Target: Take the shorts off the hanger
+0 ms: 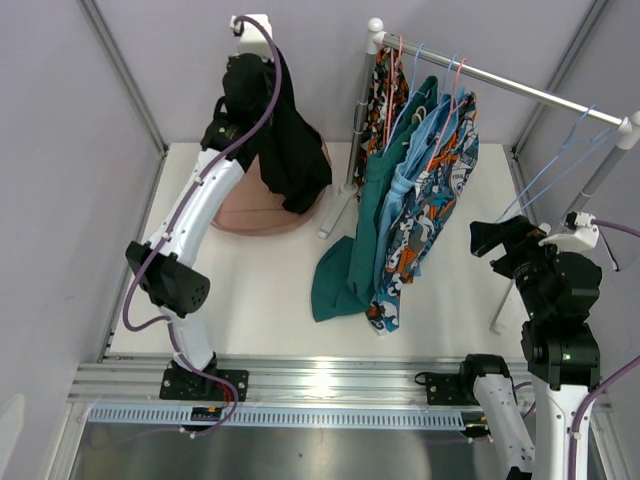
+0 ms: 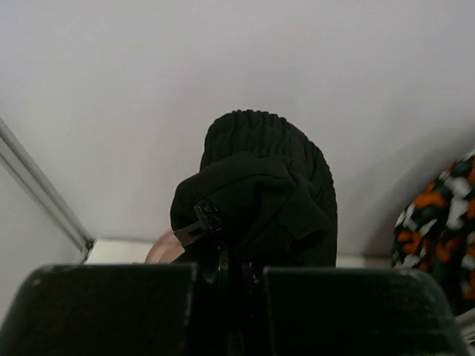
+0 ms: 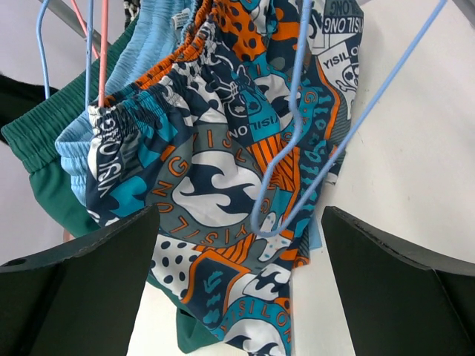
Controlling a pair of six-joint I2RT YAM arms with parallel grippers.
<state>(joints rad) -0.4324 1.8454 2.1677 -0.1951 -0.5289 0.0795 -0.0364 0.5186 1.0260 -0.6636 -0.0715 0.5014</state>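
We see our left tool (image 2: 230, 278) clamped on the black shorts (image 2: 260, 185), which dangle above the tabletop (image 1: 260, 290). Our right tool (image 3: 241, 215), fingers apart, faces the patterned shorts (image 3: 215, 178) hanging on the rail (image 1: 520, 88).

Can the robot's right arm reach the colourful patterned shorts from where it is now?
Probably yes. The right gripper is open and points straight at the patterned shorts, which hang close in front of it. Only a thin blue hanger dangles between them, so it might catch on that.
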